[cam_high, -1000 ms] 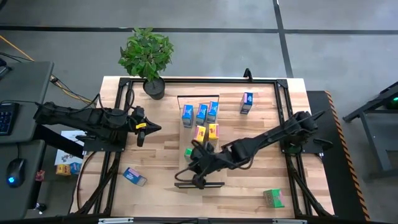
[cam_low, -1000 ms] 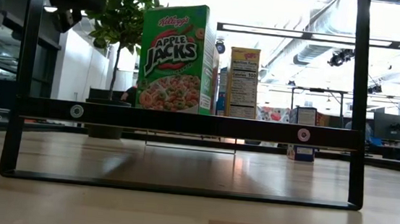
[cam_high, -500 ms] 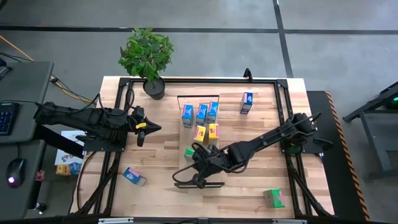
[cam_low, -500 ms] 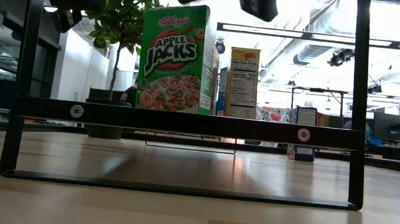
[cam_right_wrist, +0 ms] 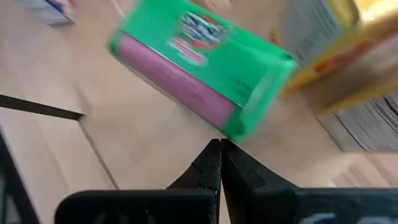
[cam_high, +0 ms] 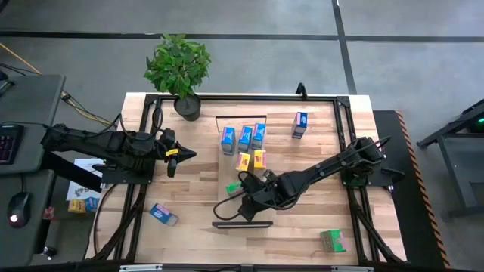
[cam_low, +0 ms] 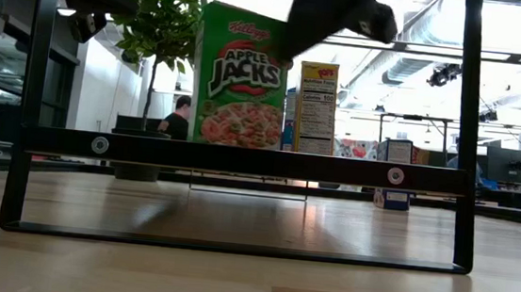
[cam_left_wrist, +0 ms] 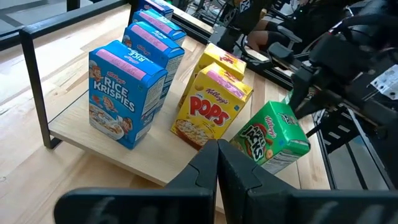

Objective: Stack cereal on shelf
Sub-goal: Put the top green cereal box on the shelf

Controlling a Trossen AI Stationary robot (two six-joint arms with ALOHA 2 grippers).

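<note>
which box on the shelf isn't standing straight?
The green Apple Jacks box, at the shelf's front end beside the yellow Pops boxes. It is upright but turned at an angle; the Pops and blue Rice Krispies boxes stand upright too.

Right end effector (cam_high: 243,183) beside green cereal box (cam_high: 231,187)

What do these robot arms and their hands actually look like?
Both are slim, jointed and black. The left arm has a yellow-orange mark near its hand. The right arm is plain black. Each hand, like the right hand, ends in two dark tapering fingers.
</note>
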